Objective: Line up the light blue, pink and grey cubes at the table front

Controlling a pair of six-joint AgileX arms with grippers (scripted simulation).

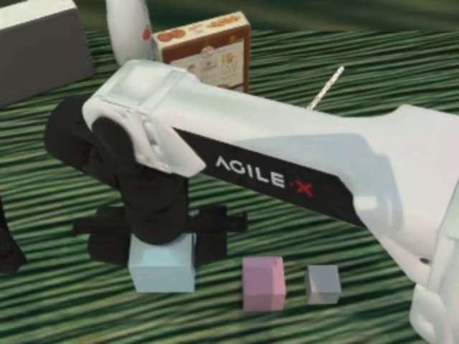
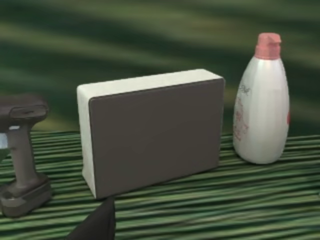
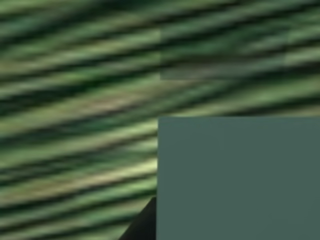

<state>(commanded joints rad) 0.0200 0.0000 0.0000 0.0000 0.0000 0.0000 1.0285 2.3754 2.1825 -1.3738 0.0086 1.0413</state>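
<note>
The green-striped table (image 1: 373, 79) carries a white AgileX right arm (image 1: 301, 165) reaching across from the top view's right, its right gripper (image 1: 161, 244) lowered over the light blue cube (image 1: 162, 266) at the table front. The black fingers (image 1: 107, 247) stand on either side of the cube, flanking its left and right faces; whether they press it cannot be told. Just right of it sits the pink cube (image 1: 262, 284), then the smaller grey cube (image 1: 323, 284), the three in a row. The left gripper (image 1: 8, 251) is parked at the left edge, its finger state not discernible.
</note>
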